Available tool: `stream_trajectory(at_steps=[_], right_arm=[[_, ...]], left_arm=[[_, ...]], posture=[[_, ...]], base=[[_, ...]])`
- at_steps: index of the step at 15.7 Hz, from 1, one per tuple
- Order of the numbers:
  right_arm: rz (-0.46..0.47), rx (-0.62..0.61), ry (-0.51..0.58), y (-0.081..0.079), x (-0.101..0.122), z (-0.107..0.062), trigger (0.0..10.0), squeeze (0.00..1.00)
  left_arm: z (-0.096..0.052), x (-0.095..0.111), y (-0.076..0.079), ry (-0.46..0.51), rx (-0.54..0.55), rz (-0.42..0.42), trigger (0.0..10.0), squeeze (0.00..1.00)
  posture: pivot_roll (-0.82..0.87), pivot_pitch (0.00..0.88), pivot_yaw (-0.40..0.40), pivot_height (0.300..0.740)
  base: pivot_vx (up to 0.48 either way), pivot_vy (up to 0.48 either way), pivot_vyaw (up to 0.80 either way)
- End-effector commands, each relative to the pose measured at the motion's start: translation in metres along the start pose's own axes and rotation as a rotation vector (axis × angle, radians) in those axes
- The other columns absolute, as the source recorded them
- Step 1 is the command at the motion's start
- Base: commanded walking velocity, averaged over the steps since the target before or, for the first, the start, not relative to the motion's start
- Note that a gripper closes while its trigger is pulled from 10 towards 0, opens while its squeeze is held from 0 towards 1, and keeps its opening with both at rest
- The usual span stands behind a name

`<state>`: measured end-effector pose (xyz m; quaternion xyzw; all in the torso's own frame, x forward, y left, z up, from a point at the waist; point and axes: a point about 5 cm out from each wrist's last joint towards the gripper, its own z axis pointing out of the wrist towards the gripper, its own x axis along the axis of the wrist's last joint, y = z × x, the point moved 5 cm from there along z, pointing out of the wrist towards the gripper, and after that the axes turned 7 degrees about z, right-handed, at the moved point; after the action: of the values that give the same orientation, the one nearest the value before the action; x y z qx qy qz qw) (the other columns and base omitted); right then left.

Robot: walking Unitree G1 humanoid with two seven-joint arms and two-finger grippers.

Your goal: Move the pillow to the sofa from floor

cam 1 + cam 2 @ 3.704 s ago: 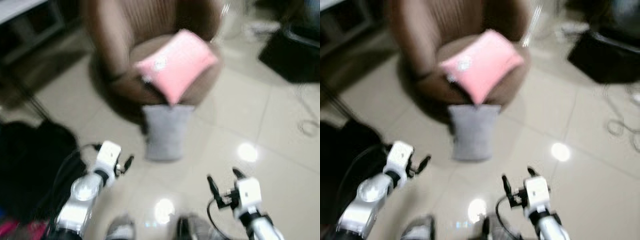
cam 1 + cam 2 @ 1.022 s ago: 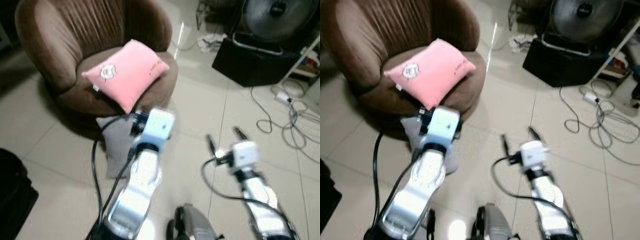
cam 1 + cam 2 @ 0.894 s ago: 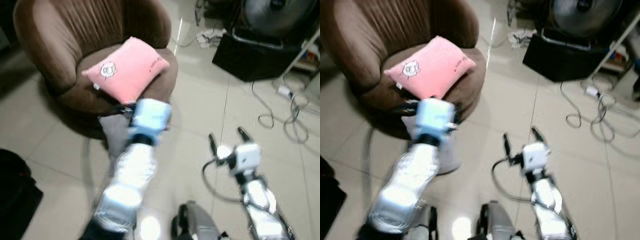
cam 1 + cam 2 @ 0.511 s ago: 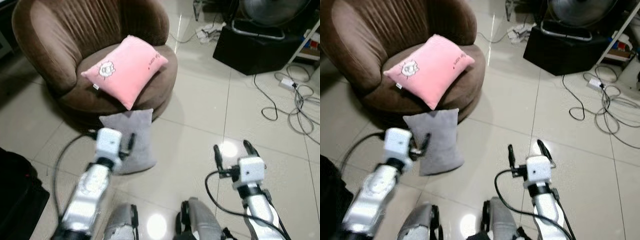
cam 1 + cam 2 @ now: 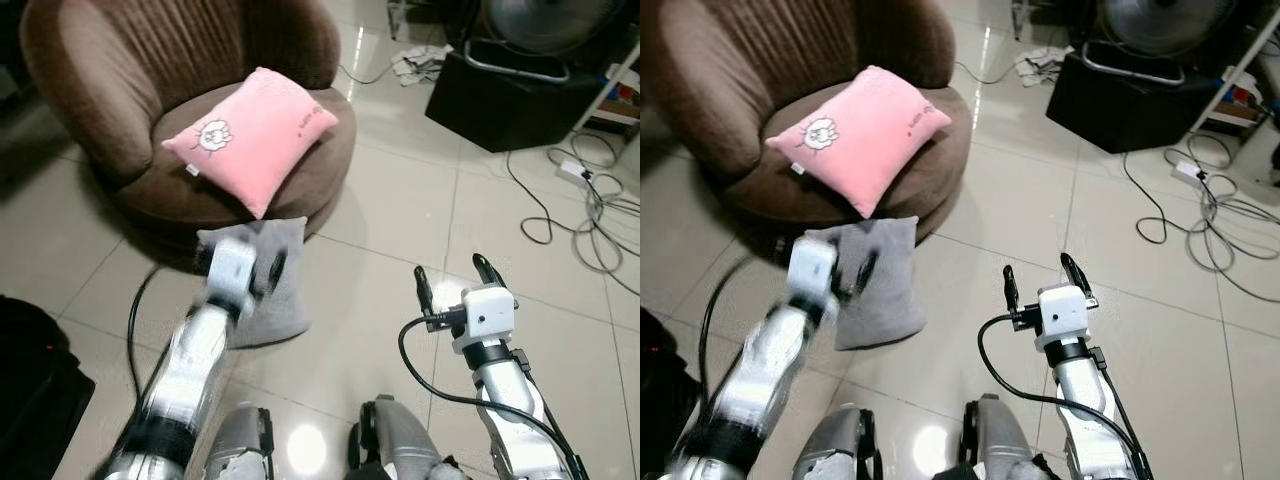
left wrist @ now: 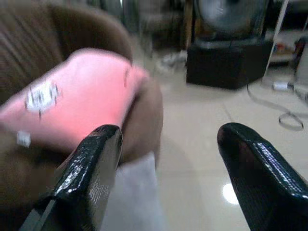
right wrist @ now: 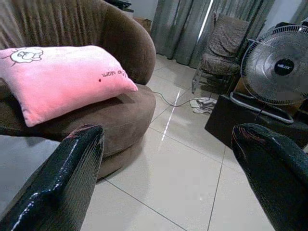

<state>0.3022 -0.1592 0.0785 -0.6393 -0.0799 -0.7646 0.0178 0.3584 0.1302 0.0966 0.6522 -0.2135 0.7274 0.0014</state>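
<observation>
The grey pillow [image 5: 262, 285] is on the floor, propped against the foot of the brown sofa [image 5: 120, 110], and that upright lean leaves its top edge exposed, the natural place to take it. The left gripper [image 5: 262, 275] is out in front of it, blurred with motion, right over the pillow's upper part; from its wrist camera the fingers [image 6: 91, 168] stand wide apart with nothing between them, the grey fabric just below. So the grasp is not made yet, and the spread looks meant to straddle the soft edge.

A pink pillow [image 5: 855, 128] lies across the seat, taking most of it. That matters: the grey one will probably have to land beside it or on top of it.

The right gripper [image 5: 1042, 278] hangs over bare tile, well clear of the pillow, jaws open and empty. It seems kept back so the left has room. Cables [image 5: 570, 205] and a fan [image 7: 278, 72] sit off to the right, out of the way.
</observation>
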Motion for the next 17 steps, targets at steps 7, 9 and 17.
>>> stream_trajectory(at_steps=[7,9,17], right_arm=[[-0.012,-0.005,-0.026,0.003,-0.003,-0.001,10.0,0.00],[-0.009,-0.004,-0.028,0.002,-0.003,-0.002,10.0,0.00],[0.005,0.037,-0.053,-0.007,-0.008,-0.006,10.0,0.00]], left_arm=[[-0.008,-0.025,0.019,-0.056,-0.029,-0.058,10.0,0.00],[-0.008,-0.028,0.021,-0.065,-0.035,-0.078,10.0,0.00],[-0.008,-0.033,0.019,-0.101,-0.038,-0.076,10.0,0.00]], posture=[[0.00,0.155,-0.047,0.669],[0.00,0.153,-0.044,0.669],[0.01,0.167,-0.058,0.669]], base=[[0.000,0.000,0.00],[0.000,0.000,0.00],[0.000,0.417,0.00]])
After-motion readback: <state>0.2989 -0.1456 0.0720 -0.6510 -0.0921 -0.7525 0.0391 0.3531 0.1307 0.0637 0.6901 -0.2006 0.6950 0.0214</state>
